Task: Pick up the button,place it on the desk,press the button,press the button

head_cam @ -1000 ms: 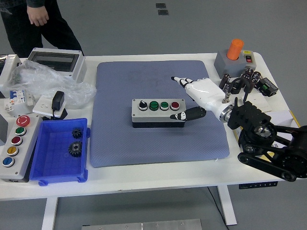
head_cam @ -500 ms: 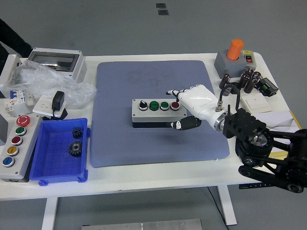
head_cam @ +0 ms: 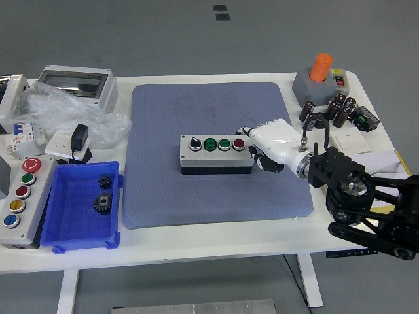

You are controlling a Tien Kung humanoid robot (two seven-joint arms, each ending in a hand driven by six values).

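Button box (head_cam: 217, 154), a long grey case with a black base and four controls along its top (a black selector, two green caps, one red cap (head_cam: 239, 144)), lies flat near the middle of the blue-grey mat (head_cam: 196, 196), long side parallel to the near table edge. I have the right hand (head_cam: 267, 145) at its right end: the white palm sits against the end face and the dark fingers (head_cam: 257, 157) curl in around that end, just beside the red cap; whether they are truly clamped on the case or only resting against it I cannot tell from this angle. The left arm does not show. I judge the box rigid and moderately heavy for its size, with smooth plastic walls that could slip in a one-ended pinch and tip about the far end; the safer hold is across the short width near the middle, on the side walls below the caps, keeping clear of the protruding buttons. The mat looks textured and slightly soft, so it should grip the base and resist sliding under a press. The white table (head_cam: 216, 245) is crowded around it: a blue tray (head_cam: 65, 242) holding gears and a second button panel (head_cam: 19, 196) at left, a grey enclosure (head_cam: 75, 85) and plastic wrap behind them, an orange-topped switch (head_cam: 321, 69) and small parts at right. Beyond lies plain grey floor.
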